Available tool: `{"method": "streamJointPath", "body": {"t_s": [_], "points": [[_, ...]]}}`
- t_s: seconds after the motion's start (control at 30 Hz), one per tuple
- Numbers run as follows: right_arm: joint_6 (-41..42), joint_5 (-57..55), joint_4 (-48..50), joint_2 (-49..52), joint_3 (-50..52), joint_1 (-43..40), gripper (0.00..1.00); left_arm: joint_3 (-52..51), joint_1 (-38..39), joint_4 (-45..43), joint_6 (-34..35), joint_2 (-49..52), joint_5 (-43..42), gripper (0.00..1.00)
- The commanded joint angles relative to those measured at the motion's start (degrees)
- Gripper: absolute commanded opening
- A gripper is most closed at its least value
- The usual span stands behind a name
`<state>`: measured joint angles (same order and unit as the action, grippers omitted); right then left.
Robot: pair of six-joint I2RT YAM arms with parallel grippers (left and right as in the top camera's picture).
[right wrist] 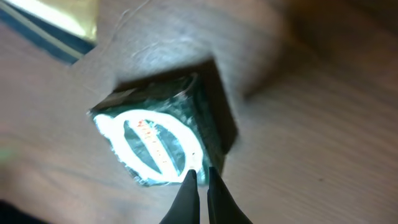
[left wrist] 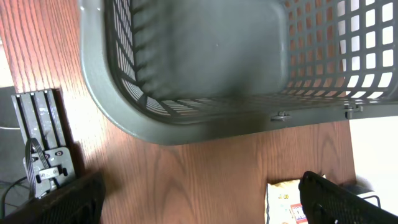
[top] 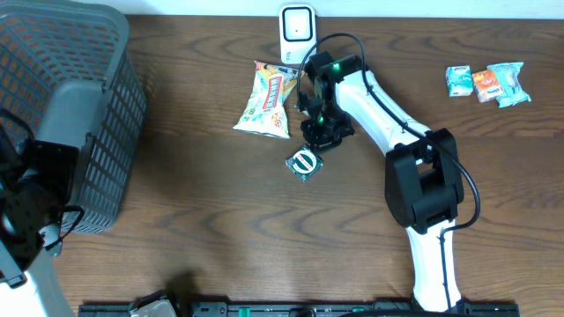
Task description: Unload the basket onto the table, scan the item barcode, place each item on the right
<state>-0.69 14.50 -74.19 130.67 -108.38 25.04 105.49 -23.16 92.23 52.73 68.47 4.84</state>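
A small dark green foil packet [top: 304, 163] with a white oval mark lies on the table's middle. My right gripper [right wrist: 200, 175] is shut and empty just over its near edge, the two thin fingertips pinched together there; the packet [right wrist: 155, 140] throws a dark shadow on the wood behind it. A white scanner-like device [top: 297, 25] stands at the back edge, beyond the right arm. My left gripper [left wrist: 199, 208] is open over bare wood in front of the grey basket [left wrist: 186, 118], nothing between its fingers [left wrist: 345, 202].
A yellow snack bag [top: 267, 99] lies left of the right arm and shows as the snack bag [left wrist: 283, 199] in the left wrist view. The large grey basket [top: 106, 132] fills the left side. Three small candy packs [top: 486, 82] lie at the back right.
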Motion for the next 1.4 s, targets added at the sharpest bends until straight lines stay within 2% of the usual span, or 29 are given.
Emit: {"method": "streamJointPath", "body": {"t_s": [0.0, 0.37, 0.63, 0.87, 0.97, 1.1, 1.17, 1.2, 1.27, 1.37], "points": [[-1.1, 1.9, -0.5, -1.8, -0.7, 1.3, 0.01, 0.4, -0.3, 2.7, 0.3, 0.0, 0.5, 0.98], [-0.5, -0.5, 5.0, -1.8, 4.7, 1.6, 0.01, 0.4, -0.3, 2.7, 0.3, 0.0, 0.5, 0.97], [11.4, -23.0, 7.2, -1.8, 6.0, 1.5, 0.01, 0.4, -0.3, 2.7, 0.3, 0.0, 0.5, 0.98], [13.1, -24.7, 2.1, -1.8, 0.1, 1.5, 0.04, 0.4, -0.3, 2.7, 0.3, 0.0, 0.5, 0.98], [13.1, -21.1, -0.5, -1.8, -2.1, 1.7, 0.08, 0.4, -0.3, 2.7, 0.3, 0.0, 0.5, 0.98], [13.1, -3.8, -1.5, -1.8, -2.6, 1.9, 0.17, 0.4, -0.3, 2.7, 0.3, 0.0, 0.5, 0.98], [13.1, 4.9, -1.4, -1.8, -2.4, 1.9, 0.33, 0.4, -0.3, 2.7, 0.3, 0.0, 0.5, 0.98], [13.1, 7.6, -1.4, -1.8, -2.4, 2.1, 0.35, 0.4, -0.3, 2.7, 0.3, 0.0, 0.5, 0.97], [13.1, 9.9, -0.1, -1.8, -2.4, 2.6, 0.33, 0.4, -0.3, 2.7, 0.3, 0.0, 0.5, 0.97], [14.5, 7.1, 3.2, -1.7, -2.4, 4.1, 0.24, 0.4, -0.3, 2.7, 0.3, 0.0, 0.5, 0.98]]}}
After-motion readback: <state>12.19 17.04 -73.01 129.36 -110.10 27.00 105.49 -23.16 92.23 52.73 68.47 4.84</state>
